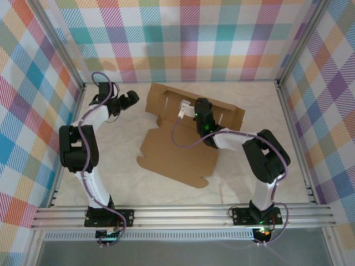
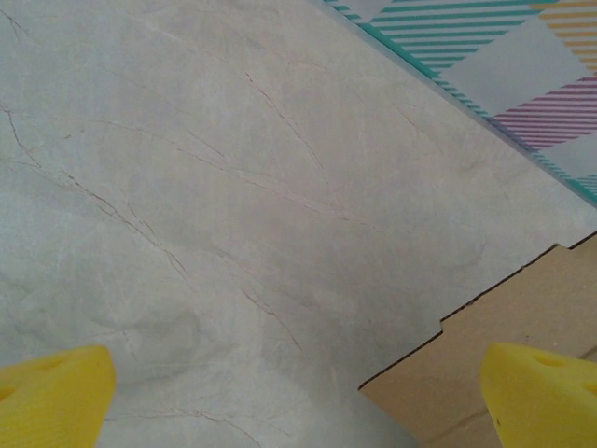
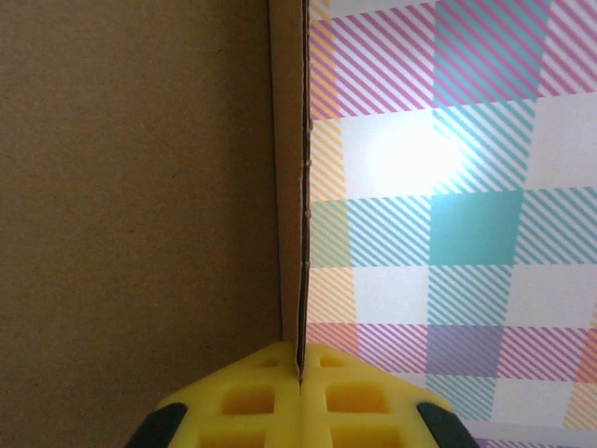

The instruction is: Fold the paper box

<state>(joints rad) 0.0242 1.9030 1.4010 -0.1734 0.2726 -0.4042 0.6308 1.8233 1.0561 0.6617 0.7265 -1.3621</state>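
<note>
Three plaid walls [image 1: 183,39] — pale veined tabletop [image 1: 125,180] beneath paper box [image 1: 177,155]

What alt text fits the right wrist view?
The right gripper is shut on the thin edge of the paper box, which rises straight up the frame. Brown cardboard covers the left half; a plaid wall lies to the right.

We see our left gripper [image 2: 298,401] spread wide above the marbled table [image 2: 233,187], the paper box [image 2: 485,322] near one fingertip [image 2: 541,392].
</note>
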